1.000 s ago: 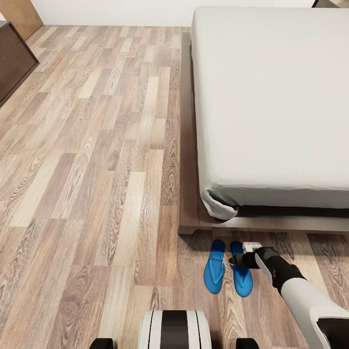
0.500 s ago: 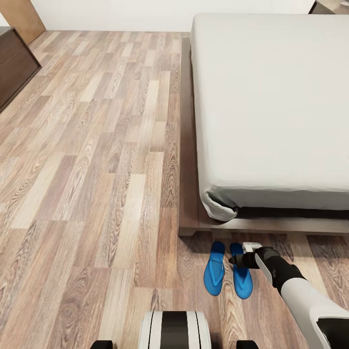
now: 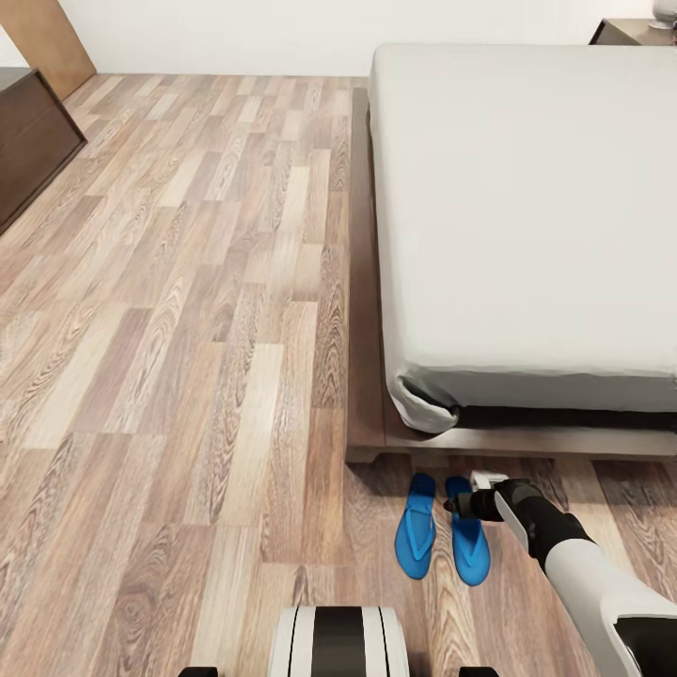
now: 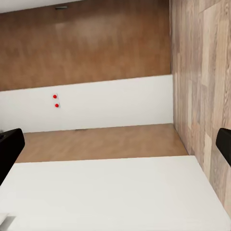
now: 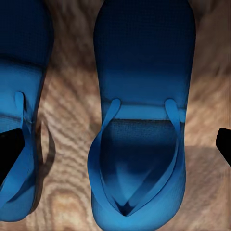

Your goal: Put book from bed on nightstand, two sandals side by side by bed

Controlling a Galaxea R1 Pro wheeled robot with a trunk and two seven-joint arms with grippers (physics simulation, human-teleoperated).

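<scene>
Now my head camera has tipped up a little: the whole view has slid down, so more of the far wall shows and a corner of a nightstand has come in at the far right, beyond the bed. The things themselves have not moved. My right gripper hangs where it was, low over the right sandal, just near the foot of the bed frame.

Both sandals lie flat on the wood floor, the left sandal just beside its mate, parallel, toes away from the bed. My right fingers are spread wide with nothing between them; the right wrist view looks straight down on the strap with a dark fingertip at either edge. My left fingers are likewise spread and empty, looking toward brown doors and white walls.

I judge the sandal half of the task done, and the raised gaze suits a search for the book. No book shows on the mattress I can see. There are no containers in view; the nightstand corner holds what looks like a lamp base, though too little shows to be sure.
</scene>
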